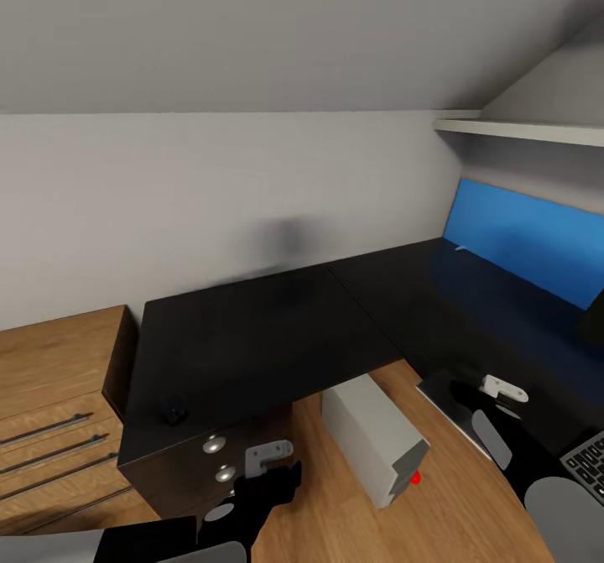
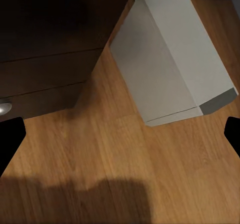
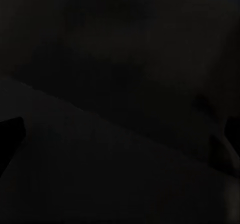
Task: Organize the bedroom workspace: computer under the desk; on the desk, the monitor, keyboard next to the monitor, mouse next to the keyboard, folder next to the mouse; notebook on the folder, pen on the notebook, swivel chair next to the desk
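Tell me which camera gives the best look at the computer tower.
The left wrist view: the computer appears large and close on the wood floor beside the desk's drawers. The head view shows it smaller, partly under the desk. The right wrist view is too dark to tell.

Dresser: I see a light-wood dresser (image 1: 52, 395) with long bar handles, at the far left.
Shelf: white wall shelf (image 1: 537, 131) (upper right, under the slope).

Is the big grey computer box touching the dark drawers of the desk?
Apart. The left wrist view shows a strip of wood floor between the light grey computer tower and the dark desk drawers.
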